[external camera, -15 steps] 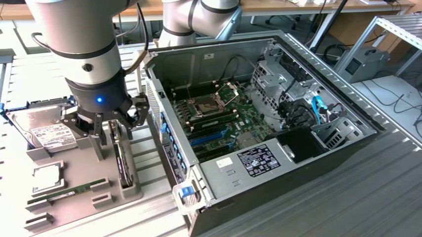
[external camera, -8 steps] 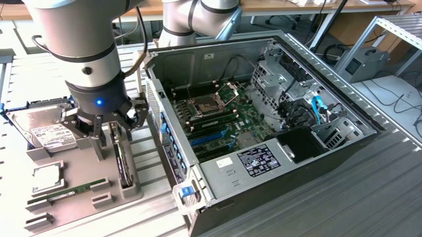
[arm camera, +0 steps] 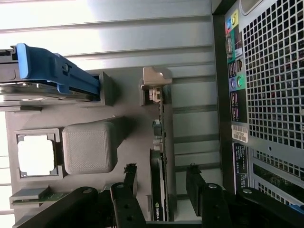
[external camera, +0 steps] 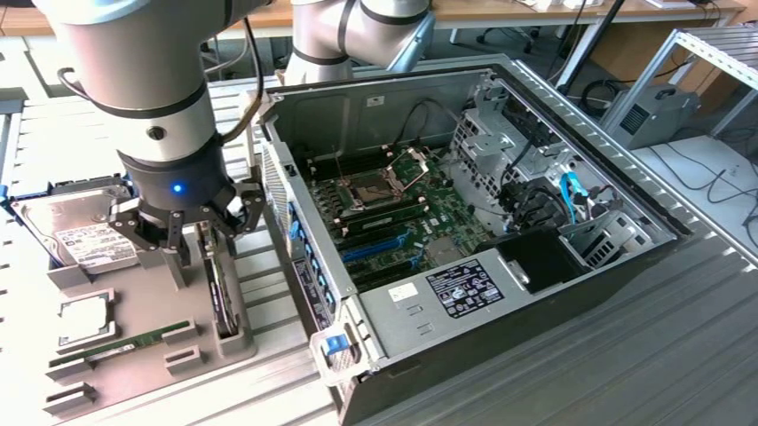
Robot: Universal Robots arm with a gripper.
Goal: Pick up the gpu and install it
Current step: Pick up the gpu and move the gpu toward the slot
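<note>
The gpu (external camera: 218, 297) is a long dark card standing on edge in a slot of the grey holder tray (external camera: 142, 284), on the exterior view's left. My gripper (external camera: 204, 238) hangs right over its upper end. In the wrist view the gpu (arm camera: 159, 161) runs edge-on between my two black fingers (arm camera: 129, 183). The jaws stand open, one on each side of the card, with a gap on both sides. The gripper (arm camera: 161, 180) holds nothing. The open computer case (external camera: 474, 222) lies beside the tray, and blue expansion slots (external camera: 379, 246) show on its motherboard.
A silver hard drive (external camera: 89, 240) with a blue carrier (arm camera: 52, 71), a square processor (external camera: 85, 319) and a green memory stick (external camera: 119, 348) share the tray. The case's perforated rear panel (arm camera: 270, 71) stands close beside the gpu. Ribbed metal table (external camera: 616, 355) surrounds everything.
</note>
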